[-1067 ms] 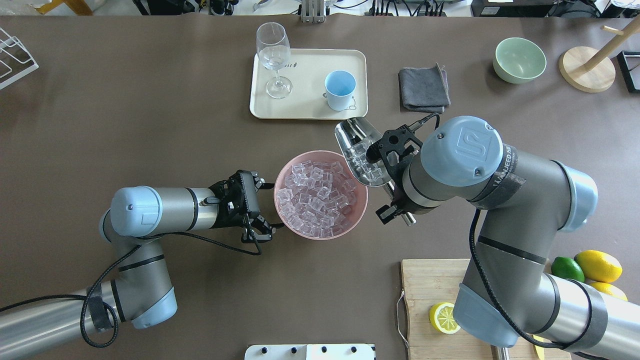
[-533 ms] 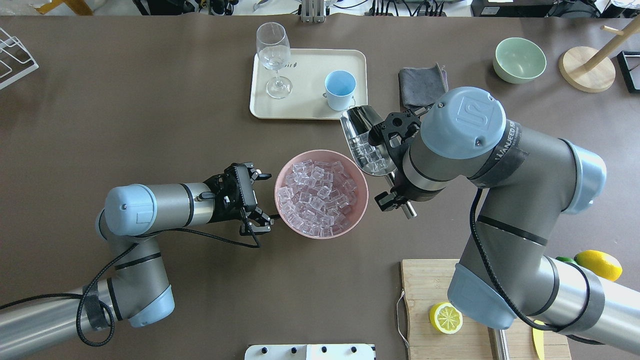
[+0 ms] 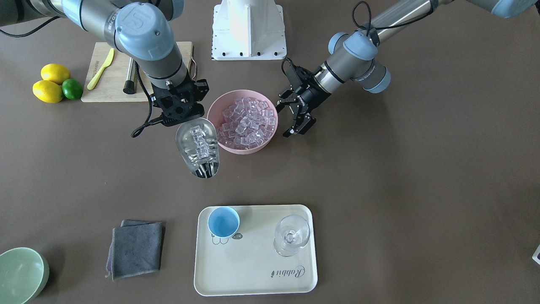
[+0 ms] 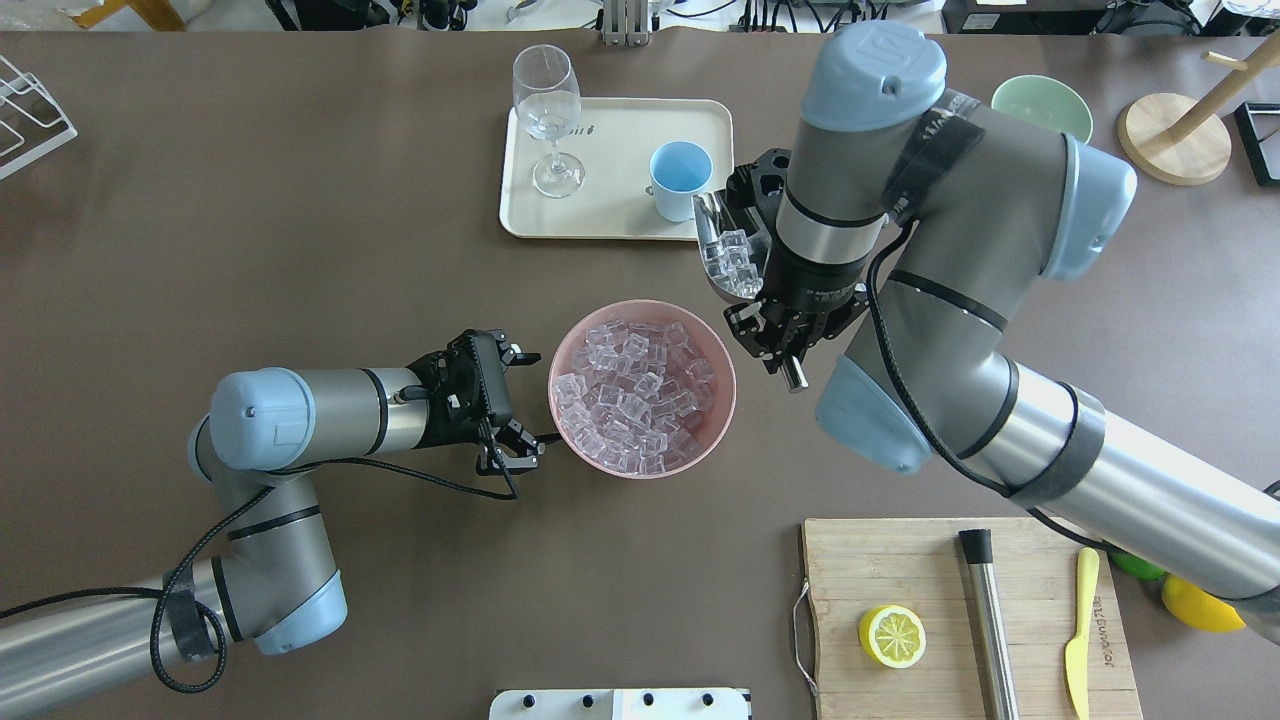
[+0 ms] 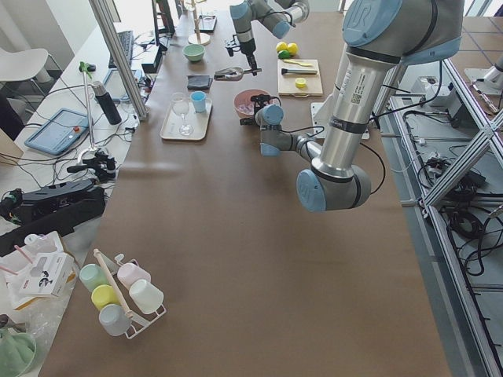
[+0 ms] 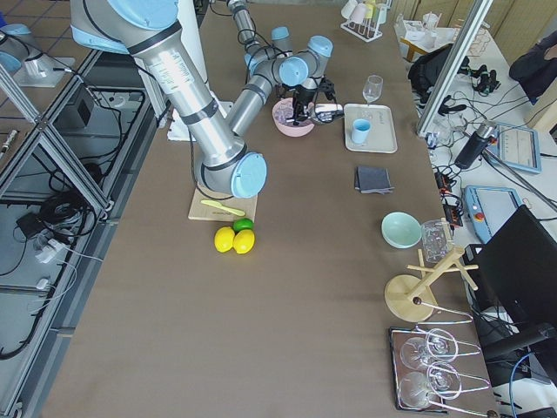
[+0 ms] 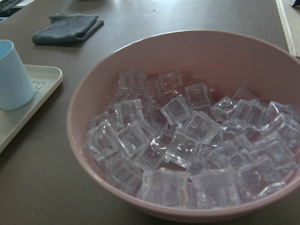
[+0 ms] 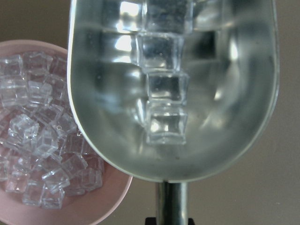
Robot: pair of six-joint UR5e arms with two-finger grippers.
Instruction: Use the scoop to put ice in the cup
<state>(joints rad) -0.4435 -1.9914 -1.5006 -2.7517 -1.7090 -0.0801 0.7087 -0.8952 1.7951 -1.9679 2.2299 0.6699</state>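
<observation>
A few small clear ice cubes lie in a rough line down the trough of the shiny stainless-steel scoop with a deep rounded bowl and a thin straight handle. The scoop is held in the air over the brown worktop, just beside the pink round bowl and between it and the cream rectangular tray. Its open front end points toward the tray.

The right end effector is clamped on the scoop's handle, close behind the trough. In the overhead view the end of the handle sticks out past it on the robot's side.

The small light-blue handleless cup stands upright on the tray, in the corner nearest the scoop. A clear stemmed wine glass stands on the same tray, apart from the cup.

The pink bowl is heaped with many more of the same clear cubes. On its other side, the left end effector rests low with its fingers spread wide and nothing between them. It is just beside the bowl's wall, and I cannot tell whether it touches.

A folded grey cloth lies on the worktop next to the tray, and a pale-green bowl sits further out. Near the robot's right side, a wooden cutting board carries a halved lemon, a steel cylinder with a black end and a yellow knife. Two whole lemons and a lime sit just beside the board.
</observation>
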